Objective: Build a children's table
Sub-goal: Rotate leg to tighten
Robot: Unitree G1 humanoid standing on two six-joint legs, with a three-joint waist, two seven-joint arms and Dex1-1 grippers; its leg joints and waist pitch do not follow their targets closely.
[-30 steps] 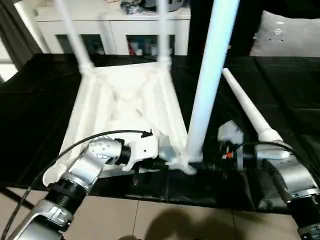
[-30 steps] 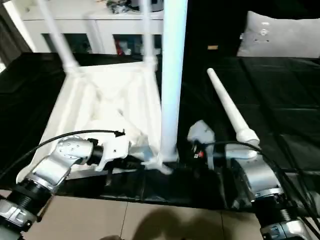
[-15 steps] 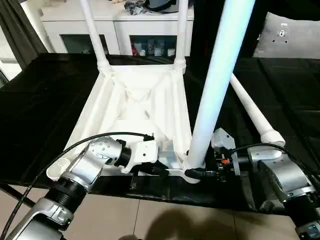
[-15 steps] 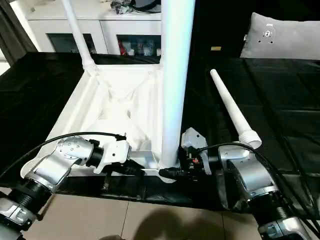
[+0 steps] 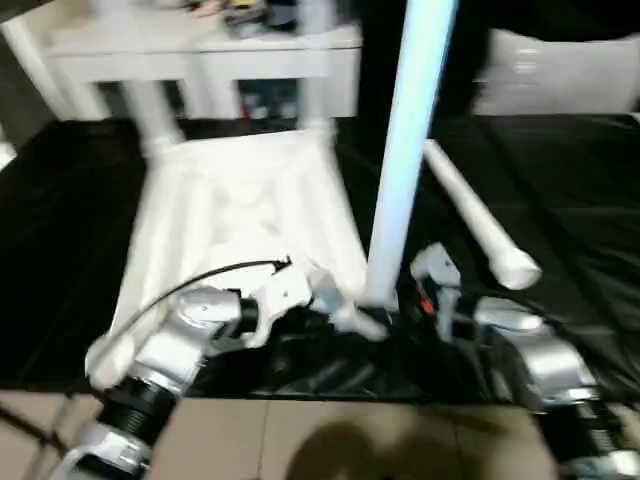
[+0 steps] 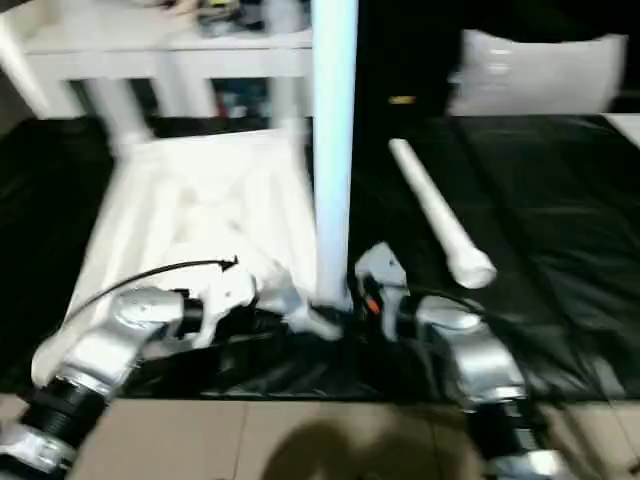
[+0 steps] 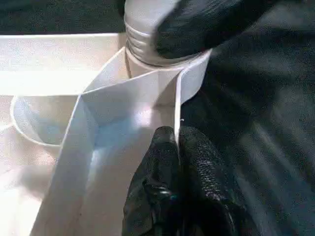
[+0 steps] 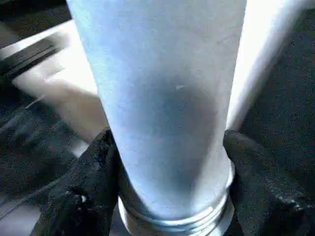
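Observation:
The white table top (image 5: 240, 210) lies upside down on the black-covered surface, with two white legs (image 5: 140, 110) standing in its far corner sockets. A third leg (image 5: 405, 150) stands upright at the near right corner. My right gripper (image 8: 172, 162) is shut on it just above its ribbed end, with a black finger (image 8: 93, 167) on each side. My left gripper (image 7: 178, 147) is shut on the top's thin rim wall (image 7: 187, 88) right beside that corner socket. The fourth leg (image 5: 475, 225) lies loose on the black cover to the right.
A white cabinet (image 5: 200, 50) stands behind the work surface and a grey cushion (image 5: 560, 75) lies at the back right. The black cover's front edge (image 5: 330, 385) runs just under my forearms, with tiled floor (image 5: 330, 440) below.
The head view has shifted and tilted. Both grips look unchanged, with the third leg still upright at the near right corner.

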